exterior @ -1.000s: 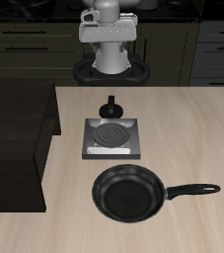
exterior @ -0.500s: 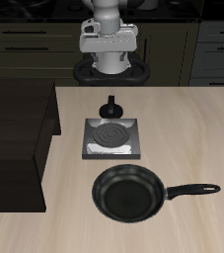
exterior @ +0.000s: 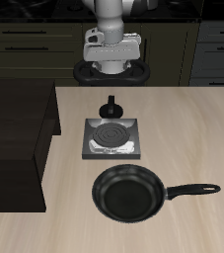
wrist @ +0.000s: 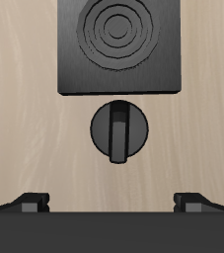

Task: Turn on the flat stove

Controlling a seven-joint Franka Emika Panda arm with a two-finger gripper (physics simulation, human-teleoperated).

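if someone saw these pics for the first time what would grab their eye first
Probably the big black frying pan near the table's front edge, its long handle pointing sideways. Just behind it lies the flat stove, a grey square with a dark spiral coil, and behind that its black round knob. The claw hangs high above the table's back, looking straight down on the knob.

Flat stove [exterior: 111, 138] near the middle of the table [exterior: 183, 128], coil burner [exterior: 110, 132] on top. Round knob [exterior: 110, 107] just behind the stove, toward the robot's base, apart from the plate's edge in the wrist view [wrist: 119, 131]. Frying pan [exterior: 129, 193] in front of the stove, nearer the table's front edge, handle [exterior: 192, 190] lying along that edge. Low cabinet [exterior: 15, 138] beside the stove. Gripper [wrist: 113, 203] held above the table's back edge, behind the knob.
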